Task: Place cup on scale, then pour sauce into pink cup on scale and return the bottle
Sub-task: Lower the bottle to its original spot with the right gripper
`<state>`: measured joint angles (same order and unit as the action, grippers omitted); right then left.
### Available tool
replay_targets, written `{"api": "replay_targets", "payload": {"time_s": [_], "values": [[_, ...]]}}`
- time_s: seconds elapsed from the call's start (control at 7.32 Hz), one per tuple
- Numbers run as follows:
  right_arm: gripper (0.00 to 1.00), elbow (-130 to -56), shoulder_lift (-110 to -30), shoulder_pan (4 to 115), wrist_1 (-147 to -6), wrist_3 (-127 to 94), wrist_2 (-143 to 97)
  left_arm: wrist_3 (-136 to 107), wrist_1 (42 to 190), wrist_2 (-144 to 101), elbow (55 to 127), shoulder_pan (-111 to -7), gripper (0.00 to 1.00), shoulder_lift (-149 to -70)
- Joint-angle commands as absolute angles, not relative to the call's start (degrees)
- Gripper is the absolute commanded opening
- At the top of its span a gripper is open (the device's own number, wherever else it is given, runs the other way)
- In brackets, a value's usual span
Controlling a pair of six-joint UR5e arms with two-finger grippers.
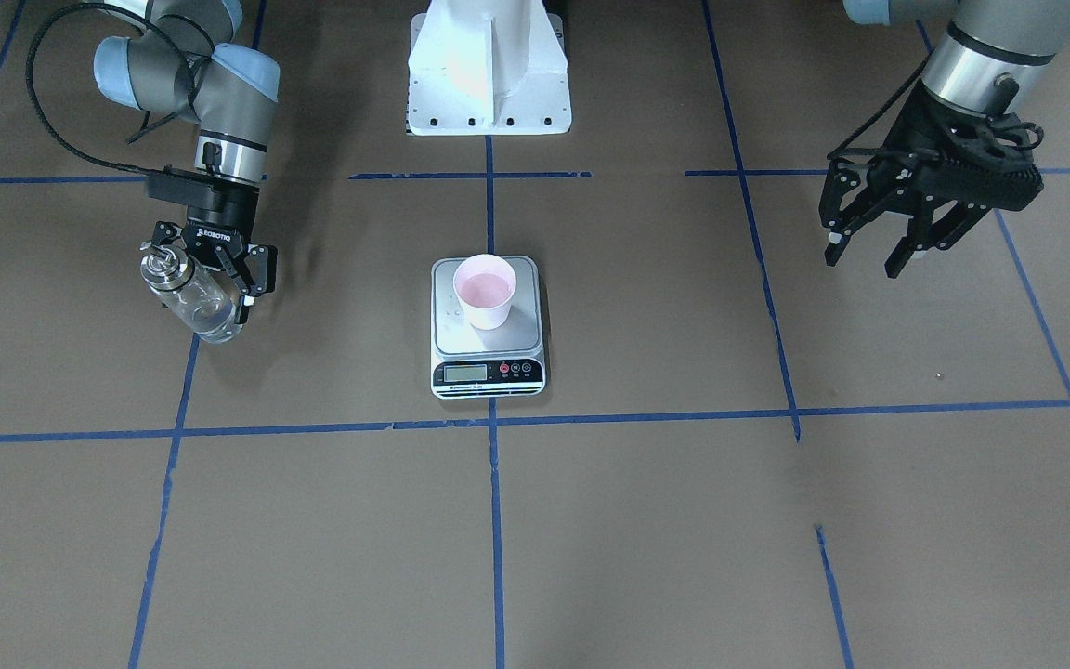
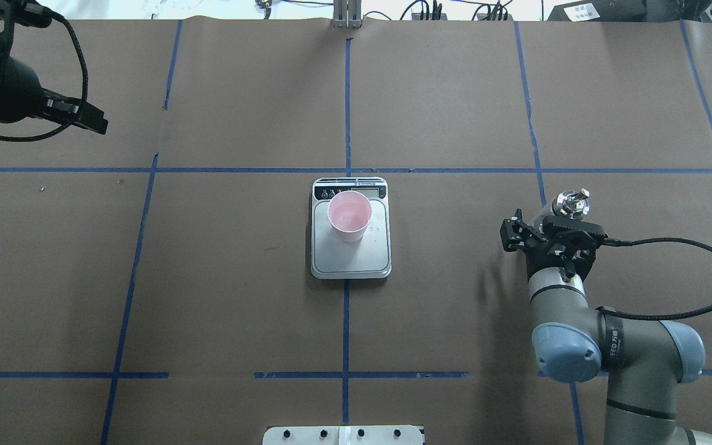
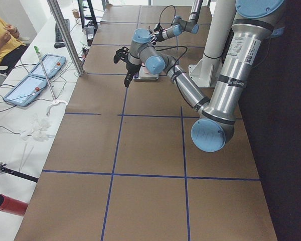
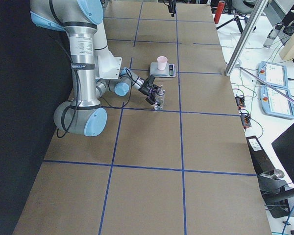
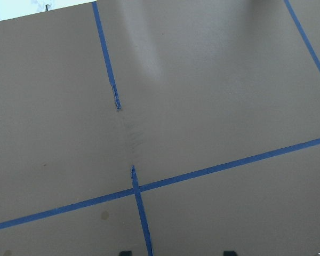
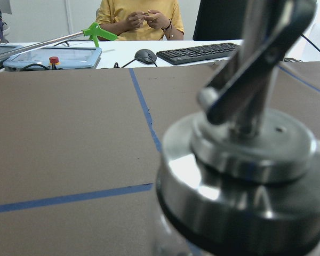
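Observation:
The pale pink cup (image 1: 484, 290) stands upright on the silver scale (image 1: 489, 373) at the table's middle; both also show in the overhead view, the cup (image 2: 349, 215) on the scale (image 2: 351, 262). My right gripper (image 1: 205, 283) is open around the clear glass bottle (image 1: 196, 307), which stands upright with its base at or just above the table, well off to the scale's side. Its silver spout cap (image 2: 571, 204) sticks out past the gripper and fills the right wrist view (image 6: 240, 176). My left gripper (image 1: 865, 258) hangs open and empty above the table on the other side.
Blue tape lines (image 1: 493, 423) divide the brown table into squares. The white robot base (image 1: 489, 70) stands behind the scale. A keyboard (image 6: 200, 52), tablets and a seated person in yellow (image 6: 138, 16) are past the table's far edge.

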<state>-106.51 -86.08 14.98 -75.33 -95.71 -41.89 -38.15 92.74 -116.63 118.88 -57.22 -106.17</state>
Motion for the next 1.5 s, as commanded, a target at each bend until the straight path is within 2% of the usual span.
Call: {"api": "replay_targets", "payload": {"time_s": [0.0,0.41,0.55,0.96,1.23,1.37], "values": [[1.00,-107.93,-87.01,12.58,-75.32,-96.58,-40.96,-38.14,92.72,-116.63,118.83,-57.22,0.65,-106.17],[1.00,-114.24,-94.11,8.89,-75.32,-96.59,-39.20,-38.14,92.81,-116.63,118.56,-57.04,0.65,-106.26],[1.00,-114.61,-94.30,8.35,-75.32,-96.50,-39.29,-38.14,92.73,-116.63,118.48,-57.04,0.65,-106.35],[1.00,-122.06,-102.89,7.56,-75.15,-93.36,-46.72,-37.97,92.73,-116.63,118.30,-57.04,0.65,-106.35],[1.00,-123.22,-104.85,8.69,-75.23,-82.31,-53.14,-37.53,92.81,-116.63,117.78,-57.04,0.65,-106.26],[1.00,-123.57,-105.81,12.62,-75.23,-72.87,-58.39,-37.53,92.99,-116.63,117.16,-56.95,0.65,-106.26]]}}
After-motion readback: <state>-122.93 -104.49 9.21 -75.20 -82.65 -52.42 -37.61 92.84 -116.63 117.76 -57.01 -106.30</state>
